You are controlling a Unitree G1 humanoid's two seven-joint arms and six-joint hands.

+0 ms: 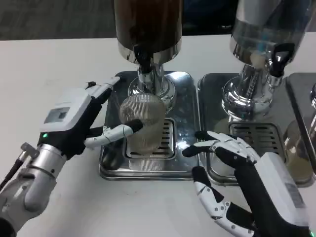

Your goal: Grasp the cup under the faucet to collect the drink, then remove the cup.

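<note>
A clear ribbed cup (144,124) stands upright on the drip tray (111,165), right below the black faucet (143,60) of the dark-drink dispenser (148,22). The cup looks empty and no stream is visible. My left hand (74,121) is just left of the cup with its fingers apart. One finger (121,132) lies against the cup's near side, while the upper fingers (104,89) reach past its left side without closing on it. My right hand (247,170) hovers at the front right, fingers spread and holding nothing.
A second dispenser (261,34) with a black tap stands to the right on its own tray (215,86). Another glass (298,155) sits at the right edge. White table (49,59) lies open to the left and front.
</note>
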